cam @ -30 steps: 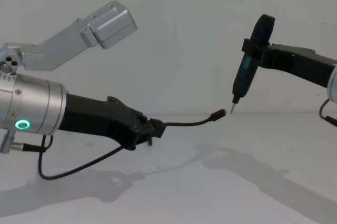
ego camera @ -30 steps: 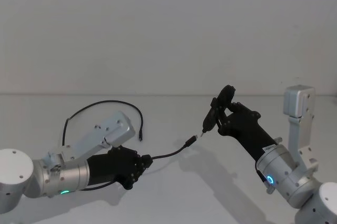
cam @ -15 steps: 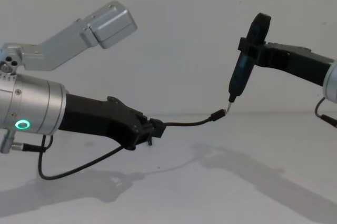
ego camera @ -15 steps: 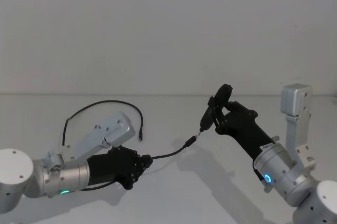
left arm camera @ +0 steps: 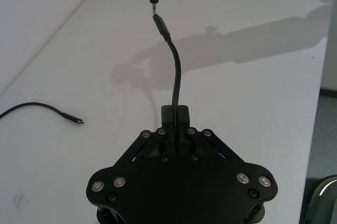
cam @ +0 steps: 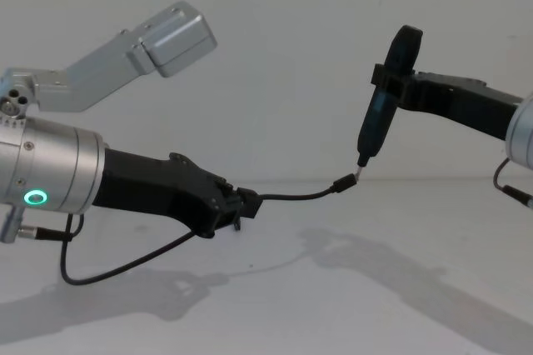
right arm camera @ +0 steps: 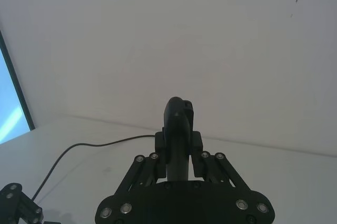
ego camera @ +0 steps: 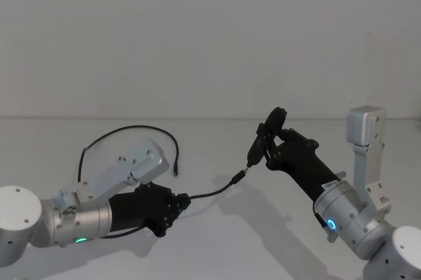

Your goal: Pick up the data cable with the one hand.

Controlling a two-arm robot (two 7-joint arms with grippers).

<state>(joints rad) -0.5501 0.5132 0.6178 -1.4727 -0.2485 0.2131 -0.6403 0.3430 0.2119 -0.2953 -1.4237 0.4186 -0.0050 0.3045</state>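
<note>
The left pincer [cam: 237, 209], lower left of the chest view, was clenched on the data cable [cam: 296, 197]. The right pincer [cam: 398, 80], upper right, gripped a pen-like tool [cam: 379, 117] at the cable's plug [cam: 344, 182]. A push from the tool could have bent the unsupported cable aside.

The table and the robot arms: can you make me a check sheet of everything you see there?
Surface: plain white table, with shadows of the arms on it.
Job's things: long thin black data cable, one end raised off the table towards the right arm, its far end lying on the table.
Clutter: nothing seen.
Grippers: left end effector, black plastic with two fingers, shut on the data cable; right end effector shut on a black pen-like pointed tool, whose tip meets the cable's raised connector.
Cables: short black wire looping under the left wrist.
Surroundings: plain white wall behind.
</note>
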